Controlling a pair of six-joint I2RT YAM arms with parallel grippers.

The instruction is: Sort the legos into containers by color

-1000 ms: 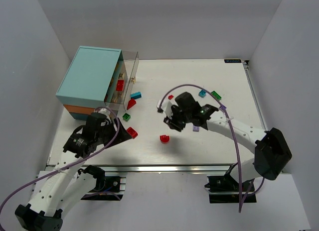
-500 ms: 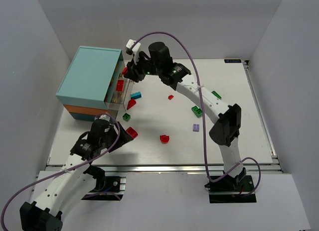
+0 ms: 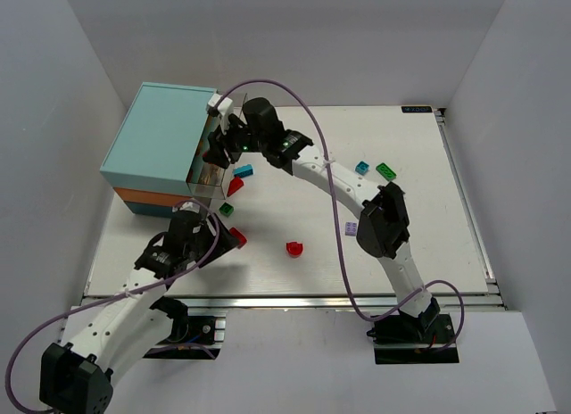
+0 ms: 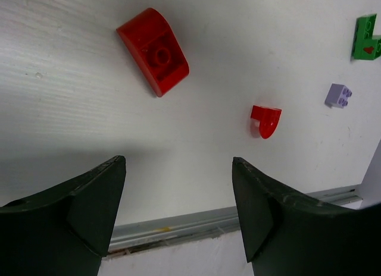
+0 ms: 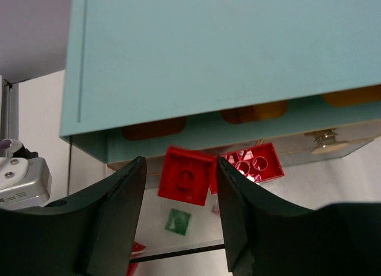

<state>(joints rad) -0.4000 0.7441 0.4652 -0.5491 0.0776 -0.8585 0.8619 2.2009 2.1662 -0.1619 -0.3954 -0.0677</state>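
Between my right jaws sits a tilted red square studded brick (image 5: 186, 176); I cannot tell whether they pinch it or it hangs loose. Below it is the pulled-out clear plastic drawer (image 3: 243, 111) of the light-teal cabinet (image 3: 161, 133), which holds other red bricks (image 5: 250, 163). My left jaws gape empty over the white table (image 4: 71, 109), with a red curved brick (image 4: 153, 51) just ahead of them, its long axis slanted to their closing line.

A robot lab's test booth: plain white walls (image 3: 294, 48) enclose a white surface (image 3: 401, 244), with cabled arms (image 3: 111, 327) bolted along its metal rail (image 3: 294, 300).
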